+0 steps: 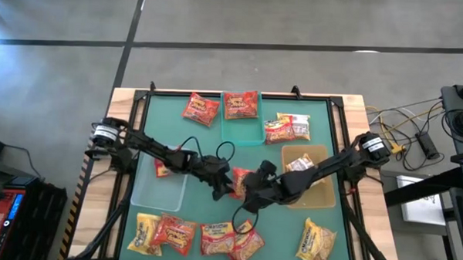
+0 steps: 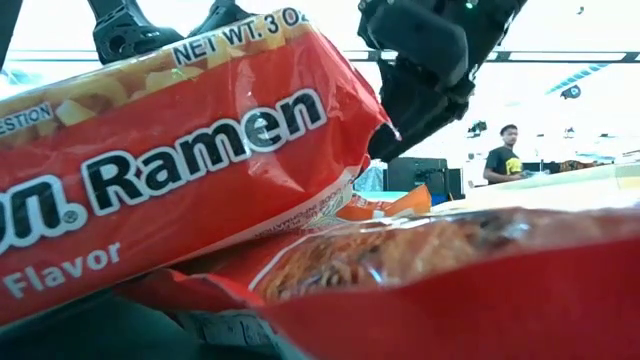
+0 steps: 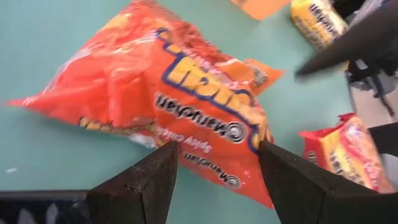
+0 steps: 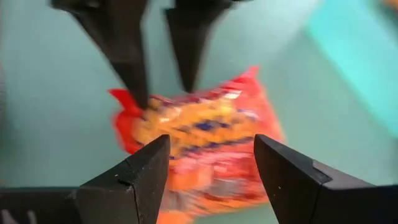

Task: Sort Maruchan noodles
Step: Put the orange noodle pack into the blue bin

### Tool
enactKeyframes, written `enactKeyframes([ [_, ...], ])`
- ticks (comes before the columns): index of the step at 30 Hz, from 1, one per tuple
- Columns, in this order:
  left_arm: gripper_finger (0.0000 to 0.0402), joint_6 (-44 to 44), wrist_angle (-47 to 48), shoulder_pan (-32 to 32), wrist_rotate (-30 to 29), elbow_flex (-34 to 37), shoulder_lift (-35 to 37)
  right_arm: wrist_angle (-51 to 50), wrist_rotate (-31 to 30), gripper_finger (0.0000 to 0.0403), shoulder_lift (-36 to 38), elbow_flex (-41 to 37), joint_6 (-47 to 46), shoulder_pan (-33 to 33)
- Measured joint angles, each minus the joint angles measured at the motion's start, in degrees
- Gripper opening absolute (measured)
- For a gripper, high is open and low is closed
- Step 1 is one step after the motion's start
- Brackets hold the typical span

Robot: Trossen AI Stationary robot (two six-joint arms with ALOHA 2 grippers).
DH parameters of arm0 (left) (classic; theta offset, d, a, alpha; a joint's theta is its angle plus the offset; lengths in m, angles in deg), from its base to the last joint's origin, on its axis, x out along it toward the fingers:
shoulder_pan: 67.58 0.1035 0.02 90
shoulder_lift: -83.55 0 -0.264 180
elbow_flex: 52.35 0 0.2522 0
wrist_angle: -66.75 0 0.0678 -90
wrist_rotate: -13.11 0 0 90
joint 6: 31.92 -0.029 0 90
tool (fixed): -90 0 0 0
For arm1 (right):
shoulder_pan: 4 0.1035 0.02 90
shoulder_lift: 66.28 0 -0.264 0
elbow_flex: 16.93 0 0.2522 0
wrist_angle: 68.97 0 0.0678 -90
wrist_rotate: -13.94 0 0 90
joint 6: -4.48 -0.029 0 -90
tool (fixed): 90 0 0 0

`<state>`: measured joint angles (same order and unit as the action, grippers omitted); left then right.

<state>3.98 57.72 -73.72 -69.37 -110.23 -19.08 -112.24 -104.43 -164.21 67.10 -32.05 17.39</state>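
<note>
My left gripper (image 1: 228,184) reaches in from nine o'clock to the middle of the teal mat (image 1: 208,148). Its two dark fingers (image 3: 146,183) stand apart, and a crinkly orange-red plastic Maruchan packet (image 3: 186,106) lies flat on the mat just ahead of them, not pinched. From above, that same packet shows as a small red patch between my two grippers, at the centre of the table.

My right gripper (image 1: 248,196) comes in from three o'clock and meets the left one at the centre. Its fingers (image 4: 140,177) are also spread, with the red packet lying beyond them; the left arm's fingertips hang over the packet's far edge, and I cannot tell whether they touch it.

Going round the mat from the left: a clear rectangular plastic bin (image 1: 158,191) sits at about eight o'clock, with a red packet (image 1: 162,168) at its upper edge under my left arm. At eleven o'clock a red packet (image 1: 200,109) lies on the mat, and at twelve o'clock a teal rectangular bin (image 1: 243,134) has one red packet (image 1: 241,105) in it. At one o'clock lie two overlapping packets, one red and yellow, one mostly white. A tan rectangular bin (image 1: 314,196) sits at four o'clock under my right arm.

Along the near edge, from seven to five o'clock, run a yellow packet (image 1: 142,232), a cluster of red ones (image 1: 204,237) and another yellow packet (image 1: 316,242).

A red ramen packet (image 2: 180,160) fills the table-level view; a person in a dark shirt (image 2: 505,160) stands far behind.
</note>
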Motion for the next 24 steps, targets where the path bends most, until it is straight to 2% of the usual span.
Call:
enactKeyframes([
  [6, 0.0207, -1.0, 0.7, 0.5, -0.9, 0.3, 0.2, -14.4, -7.5, 0.0224, 0.0, 1.2, -0.1, -0.1],
  [9, 0.0207, -0.1, 0.9, 0.4, -0.9, 1.1, 0.5, -21.5, -7.6, 0.0224, 0.0, 0.5, -2.4, -1.1],
  [12, 0.0207, 4.0, 1.0, 0.4, -1.0, 2.7, 1.2, -26.6, -7.4, 0.0224, 0.0, -0.6, -9.6, -2.4],
  [16, 0.0207, 13.0, -2.3, 0.4, -1.5, 5.6, 1.3, -21.1, 0.1, 0.0224, 0.0, -2.2, -12.0, -3.0],
  [20, 0.0207, 22.2, -9.7, 0.4, -3.1, 8.5, 1.3, -5.2, 8.8, 0.0224, 0.0, -5.2, -7.9, -2.8],
  [24, 0.0207, 25.3, -12.4, 0.5, -3.4, 9.9, 1.3, 3.7, 11.7, 0.0224, -0.2, -7.9, -6.5, -2.6],
])
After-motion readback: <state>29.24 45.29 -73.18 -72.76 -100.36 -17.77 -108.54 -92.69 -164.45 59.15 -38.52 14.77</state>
